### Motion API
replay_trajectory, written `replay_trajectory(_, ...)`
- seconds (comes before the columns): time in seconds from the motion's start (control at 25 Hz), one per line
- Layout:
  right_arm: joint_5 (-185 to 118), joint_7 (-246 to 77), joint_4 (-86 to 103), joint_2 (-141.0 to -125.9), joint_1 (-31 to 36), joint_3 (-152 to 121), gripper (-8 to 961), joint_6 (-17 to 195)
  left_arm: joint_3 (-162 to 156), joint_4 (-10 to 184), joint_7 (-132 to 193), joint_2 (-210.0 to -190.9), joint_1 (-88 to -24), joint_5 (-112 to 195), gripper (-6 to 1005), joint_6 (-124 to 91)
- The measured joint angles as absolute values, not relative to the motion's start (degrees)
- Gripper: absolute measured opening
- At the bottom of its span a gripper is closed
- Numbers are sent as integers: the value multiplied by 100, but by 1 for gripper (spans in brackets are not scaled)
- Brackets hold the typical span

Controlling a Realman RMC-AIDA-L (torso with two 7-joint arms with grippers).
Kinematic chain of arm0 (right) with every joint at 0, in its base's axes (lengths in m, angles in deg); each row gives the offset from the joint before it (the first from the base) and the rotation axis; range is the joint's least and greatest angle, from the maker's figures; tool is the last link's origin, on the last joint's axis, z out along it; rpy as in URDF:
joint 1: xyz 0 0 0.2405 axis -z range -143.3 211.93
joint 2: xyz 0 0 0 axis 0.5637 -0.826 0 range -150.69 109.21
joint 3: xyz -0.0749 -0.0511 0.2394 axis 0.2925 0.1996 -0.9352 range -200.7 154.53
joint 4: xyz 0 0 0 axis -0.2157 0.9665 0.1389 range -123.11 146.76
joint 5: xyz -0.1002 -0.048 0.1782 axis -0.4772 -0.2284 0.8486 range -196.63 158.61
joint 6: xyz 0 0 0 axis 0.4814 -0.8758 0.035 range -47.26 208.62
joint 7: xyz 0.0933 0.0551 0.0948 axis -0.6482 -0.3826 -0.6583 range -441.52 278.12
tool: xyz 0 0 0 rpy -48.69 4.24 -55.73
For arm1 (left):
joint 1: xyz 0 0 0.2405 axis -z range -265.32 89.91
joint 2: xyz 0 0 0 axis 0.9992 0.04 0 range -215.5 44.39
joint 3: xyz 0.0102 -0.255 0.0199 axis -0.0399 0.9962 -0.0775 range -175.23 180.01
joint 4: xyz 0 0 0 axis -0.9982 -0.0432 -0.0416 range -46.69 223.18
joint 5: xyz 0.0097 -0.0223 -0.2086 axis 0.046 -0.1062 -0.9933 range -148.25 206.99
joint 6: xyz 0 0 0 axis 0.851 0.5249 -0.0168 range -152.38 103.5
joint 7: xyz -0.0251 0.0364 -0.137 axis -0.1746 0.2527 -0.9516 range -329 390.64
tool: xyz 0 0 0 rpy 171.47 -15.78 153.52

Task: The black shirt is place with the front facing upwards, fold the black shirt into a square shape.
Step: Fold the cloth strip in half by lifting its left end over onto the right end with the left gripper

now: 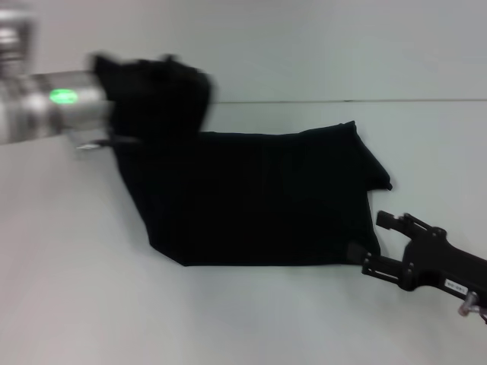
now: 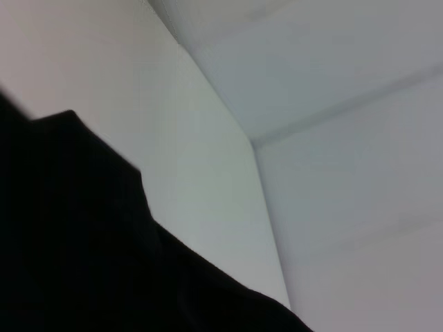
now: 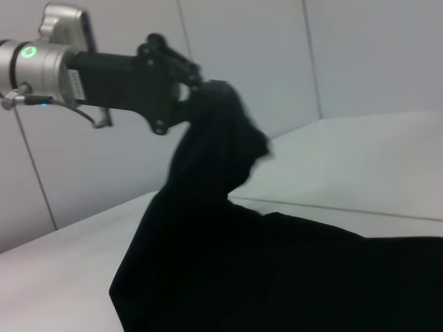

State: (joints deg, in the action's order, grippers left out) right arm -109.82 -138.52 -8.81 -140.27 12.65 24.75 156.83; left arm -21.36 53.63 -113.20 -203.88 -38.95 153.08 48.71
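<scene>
Black shirt (image 1: 259,198) spread on white bench (image 1: 76,289), one end lifted high by left gripper (image 3: 190,86) with fingers pinched on cloth; right gripper (image 1: 373,243) low beside opposite hem, fingers open; judged light, limp, best gripped at edges.

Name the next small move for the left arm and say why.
Probably carry the raised cloth across toward the right side and lower it. The left tool holds a bunched end of the black shirt in the air, while the right tool sits at its near corner.
</scene>
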Motion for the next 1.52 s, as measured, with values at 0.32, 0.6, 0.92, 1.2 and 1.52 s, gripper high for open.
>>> replay_trajectory(0.32, -11004, -13834, -883, -14016, 1485, 2436, 925, 15701, -3841, 6729, -10557, -21006, -3263, 14303, 3, 4395)
replay_trajectory(0.6, -10975, -13870, -691, -14071, 1331, 2018, 925, 15292, -4093, 7342, -10078, -21014, -3269, 13846, 4, 4235)
replay_trajectory(0.92, -10971, -13361, -106, -14100, 549, 1731, 924, 14513, -4105, 7166, -10060, -21008, -3374, 13728, 3, 4390)
replay_trajectory(1.2, -10888, -13286, 262, -14141, -248, 1681, 924, 13761, -4094, 7134, -10035, -21012, -3384, 13681, 4, 4572)
replay_trajectory(1.52, -10341, -13277, 437, -14159, -697, 1665, 924, 13271, -4114, 6990, -9966, -20998, -3440, 13556, 8, 4835)
